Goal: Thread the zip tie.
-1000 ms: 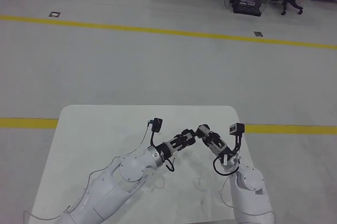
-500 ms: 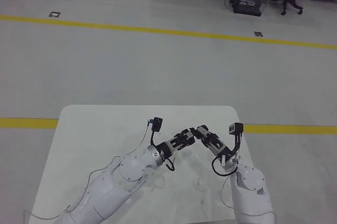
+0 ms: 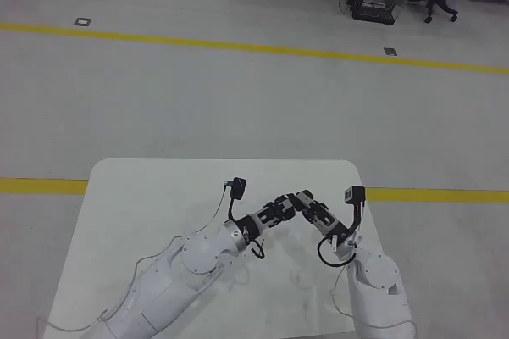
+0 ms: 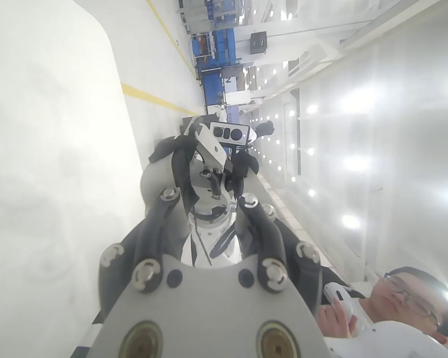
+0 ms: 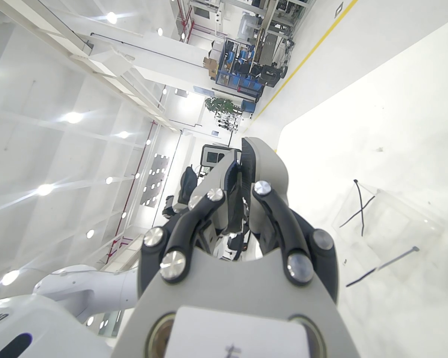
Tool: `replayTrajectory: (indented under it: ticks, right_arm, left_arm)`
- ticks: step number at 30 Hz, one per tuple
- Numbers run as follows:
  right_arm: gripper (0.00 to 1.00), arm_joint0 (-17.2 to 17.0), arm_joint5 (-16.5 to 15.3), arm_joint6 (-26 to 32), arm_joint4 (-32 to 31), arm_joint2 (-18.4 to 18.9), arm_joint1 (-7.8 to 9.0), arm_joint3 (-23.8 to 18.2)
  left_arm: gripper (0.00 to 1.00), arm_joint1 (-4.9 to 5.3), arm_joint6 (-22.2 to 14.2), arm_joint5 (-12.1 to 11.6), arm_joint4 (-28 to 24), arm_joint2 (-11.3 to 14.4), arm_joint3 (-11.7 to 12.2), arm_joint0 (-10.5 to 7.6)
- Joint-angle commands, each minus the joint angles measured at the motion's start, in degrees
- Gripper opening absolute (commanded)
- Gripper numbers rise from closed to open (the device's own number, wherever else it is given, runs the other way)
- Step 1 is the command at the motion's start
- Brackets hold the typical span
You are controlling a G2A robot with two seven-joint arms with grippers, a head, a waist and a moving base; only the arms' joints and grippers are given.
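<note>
Both arms meet tip to tip above the far right part of the white table. My left gripper comes in from the near left and my right gripper from the near right. In the left wrist view the left gripper is partly open, and a thin black zip tie runs back from its fingers toward the palm. The right gripper has its ribbed pads pressed together. Anything between those pads is hidden.
A clear shallow tray lies on the table beside the right arm, with two crossed black zip ties in it. Another loose zip tie lies across its near edge. The table's rounded far corner is just beyond the grippers.
The right arm has shifted slightly toward the left gripper, so the two grippers' tips are a little closer together. The left arm has hardly moved.
</note>
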Motion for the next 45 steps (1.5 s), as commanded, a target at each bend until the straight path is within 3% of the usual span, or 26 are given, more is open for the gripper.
replayTrajectory:
  ticks: [1,5,20,26,45]
  right_arm:
    - [0.0,0.0,0.0,-0.1,0.0,-0.1,0.02,-0.1]
    - [0.0,-0.1,0.0,-0.3,-0.1,-0.3,0.11,-0.2]
    - [0.0,-0.2,0.0,-1.1,-2.2,-0.5,0.59,-1.2]
    - [0.0,-0.5,0.0,-1.2,-2.5,-0.5,0.83,-1.7]
    - [0.0,-0.7,0.0,-1.7,-2.9,-1.2,1.58,-2.5]
  left_arm:
    - [0.23,-0.03,0.0,-0.1,-0.1,0.1,0.1,-0.1]
    - [0.18,-0.08,0.0,-0.2,-0.1,0.2,0.2,-0.23]
    - [0.16,-0.04,0.3,0.8,0.6,0.3,0.2,-0.06]
    - [0.09,-0.01,0.3,1.2,0.7,0.3,0.1,-0.02]
    - [0.06,0.04,0.3,1.4,0.7,0.2,-0.1,0.09]
